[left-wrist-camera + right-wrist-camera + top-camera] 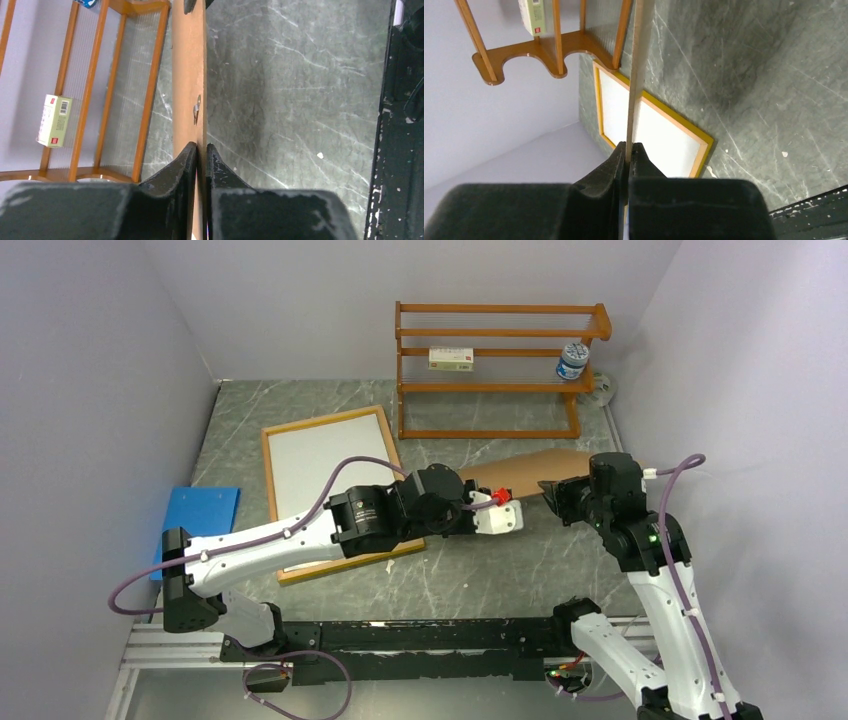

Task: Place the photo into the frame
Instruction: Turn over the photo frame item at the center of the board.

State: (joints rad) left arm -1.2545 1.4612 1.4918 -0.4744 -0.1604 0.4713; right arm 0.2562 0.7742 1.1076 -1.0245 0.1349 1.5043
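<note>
Where the frame (320, 420) lies flat, wood side up, left of centre on the table (470, 580), its far and left edges stand apart from the walls, and its near right corner shows just past the left arm. The photo (325, 465), white back up, fills its opening. The left gripper (201, 150) is clamped on one end of the brown backing board (530, 468). The right gripper (628, 149) pinches the opposite end, jaws nearly together. The board spans between them, right of the frame and nearer than the shelf rack (490, 385). Whether the board touches the table cannot be told. A blue sheet (200, 515) lies by the left wall. Bare grey marbled surface shows near the board.
</note>
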